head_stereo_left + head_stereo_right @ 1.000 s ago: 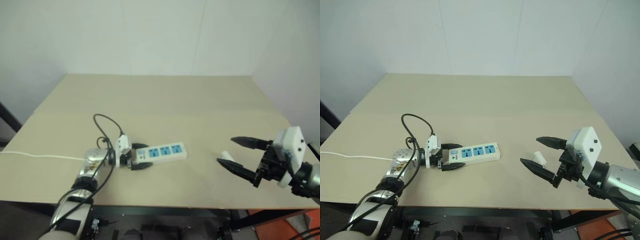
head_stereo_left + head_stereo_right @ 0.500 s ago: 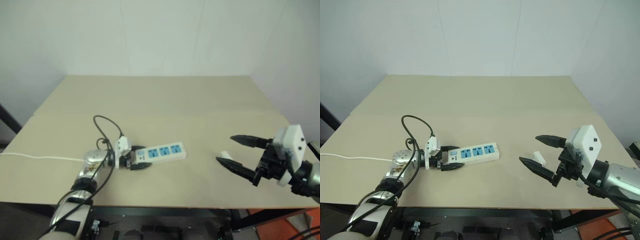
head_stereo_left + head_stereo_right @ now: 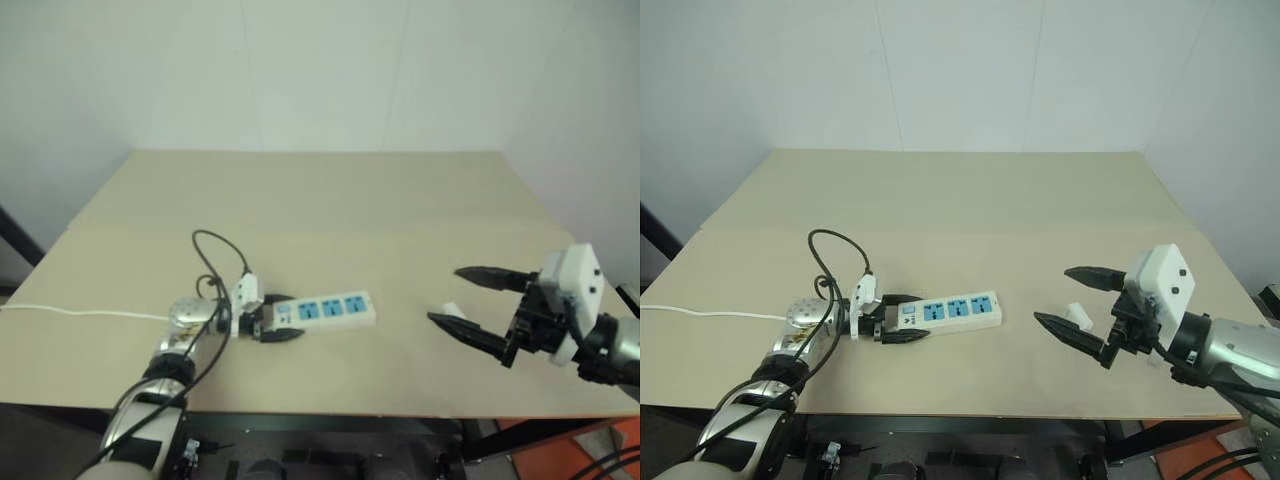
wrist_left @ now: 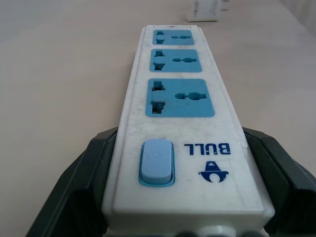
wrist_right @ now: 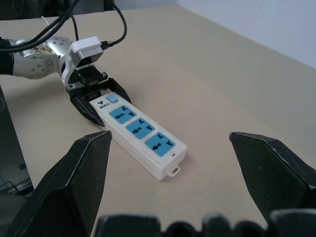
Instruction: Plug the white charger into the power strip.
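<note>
Left wrist view: the left gripper has its jaws squeezed on the switch end of the power strip on the worktop. The right gripper, jaws wide apart, hangs beside the white charger.

power strip: 1 counted, 3 blue sockets, 1 switch, end seated betw. left claw fingers
white charger: 1 counted, on table near right claw
claws: 2 counted
table: 1

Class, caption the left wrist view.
Black fingers flank the switch end of a long white power strip with three blue sockets.
</note>
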Motion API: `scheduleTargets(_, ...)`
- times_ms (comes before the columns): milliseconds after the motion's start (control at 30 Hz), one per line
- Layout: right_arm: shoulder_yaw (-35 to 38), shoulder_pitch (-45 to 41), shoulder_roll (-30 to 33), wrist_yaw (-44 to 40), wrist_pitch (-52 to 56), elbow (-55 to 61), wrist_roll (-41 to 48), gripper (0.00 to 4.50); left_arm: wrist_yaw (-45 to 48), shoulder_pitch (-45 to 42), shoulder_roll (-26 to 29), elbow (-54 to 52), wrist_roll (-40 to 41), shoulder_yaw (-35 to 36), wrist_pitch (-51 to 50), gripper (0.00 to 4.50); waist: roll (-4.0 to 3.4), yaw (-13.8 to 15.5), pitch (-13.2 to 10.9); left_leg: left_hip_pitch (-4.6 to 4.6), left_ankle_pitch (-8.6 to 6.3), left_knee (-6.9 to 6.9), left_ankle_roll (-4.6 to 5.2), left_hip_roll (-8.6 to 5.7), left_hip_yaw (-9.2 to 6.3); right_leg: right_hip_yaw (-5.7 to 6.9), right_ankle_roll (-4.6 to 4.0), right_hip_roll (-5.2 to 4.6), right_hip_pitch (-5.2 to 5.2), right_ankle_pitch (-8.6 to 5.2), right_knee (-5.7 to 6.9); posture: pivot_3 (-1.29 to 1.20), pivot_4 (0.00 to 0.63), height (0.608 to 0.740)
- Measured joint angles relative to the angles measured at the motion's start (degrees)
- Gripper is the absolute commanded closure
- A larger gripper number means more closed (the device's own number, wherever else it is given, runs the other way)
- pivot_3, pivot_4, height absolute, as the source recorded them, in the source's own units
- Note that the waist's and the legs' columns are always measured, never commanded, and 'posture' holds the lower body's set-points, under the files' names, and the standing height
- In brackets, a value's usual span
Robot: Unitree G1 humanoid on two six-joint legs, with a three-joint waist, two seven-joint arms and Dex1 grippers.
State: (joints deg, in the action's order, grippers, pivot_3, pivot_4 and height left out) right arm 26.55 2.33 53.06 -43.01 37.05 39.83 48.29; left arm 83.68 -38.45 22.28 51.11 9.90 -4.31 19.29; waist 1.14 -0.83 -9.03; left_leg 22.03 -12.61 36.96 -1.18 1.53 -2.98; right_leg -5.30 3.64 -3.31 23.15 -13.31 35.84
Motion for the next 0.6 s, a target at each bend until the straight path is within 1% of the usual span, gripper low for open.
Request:
scheduleTargets(200, -1.7, -2.7, 1.9, -1.0, 0.3, -3.6, -1.7, 0.00, 6.1, -1.5, -2.1, 0.8, -0.7, -2.3, 2.0, 1.20, 0.05, 0.2, 0.0, 0.04, 0.00, 0.01, 0.00, -0.04, -0.03, 0.02, 0.00, -0.02, 0.02, 0.00, -0.02, 0.00, 0.150, 0.740)
scheduleTargets(333, -3.3, -8.4, 2.4, 2.2, 4.1, -6.5, -1.3, 0.00, 7.7, -2.8, -3.1, 2.3, -1.0, -3.7, 3.1, 1.20, 0.06, 0.1, 0.0, 0.05, 0.00, 0.01, 0.00, -0.04, -0.05, 0.02, 0.00, -0.02, 0.04, 0.00, 0.00, 0.00, 0.150, 0.740)
scheduleTargets(467, -6.1, -19.0, 2.8, 11.6, 15.1, -9.0, 1.1, 0.00, 7.5, -4.6, -3.8, 5.1, -1.8, -3.9, 4.5, 1.20, 0.06, 0.1, 0.0, 0.07, 0.00, 0.01, 0.00, -0.06, -0.07, 0.02, -0.01, -0.04, 0.06, 0.01, 0.00, 0.00, 0.150, 0.740)
scheduleTargets(533, -7.6, -26.2, 2.4, 17.9, 23.8, -11.5, 3.5, 0.00, 7.7, -5.0, -3.9, 5.9, -1.8, -3.8, 4.7, 1.20, 0.06, 0.1, 0.0, 0.07, 0.00, 0.00, 0.00, -0.06, -0.10, 0.04, -0.03, -0.05, 0.06, 0.02, 0.00, 0.00, 0.150, 0.740)
scheduleTargets(600, -9.2, -35.0, -0.3, 24.1, 33.8, -15.7, 4.2, 0.00, 7.6, -5.3, -3.8, 6.2, -2.1, -3.8, 4.7, 1.20, 0.06, 0.0, 0.0, 0.09, 0.01, 0.02, 0.01, -0.06, -0.08, 0.01, -0.07, -0.05, 0.10, 0.06, 0.02, 0.00, 0.150, 0.740)
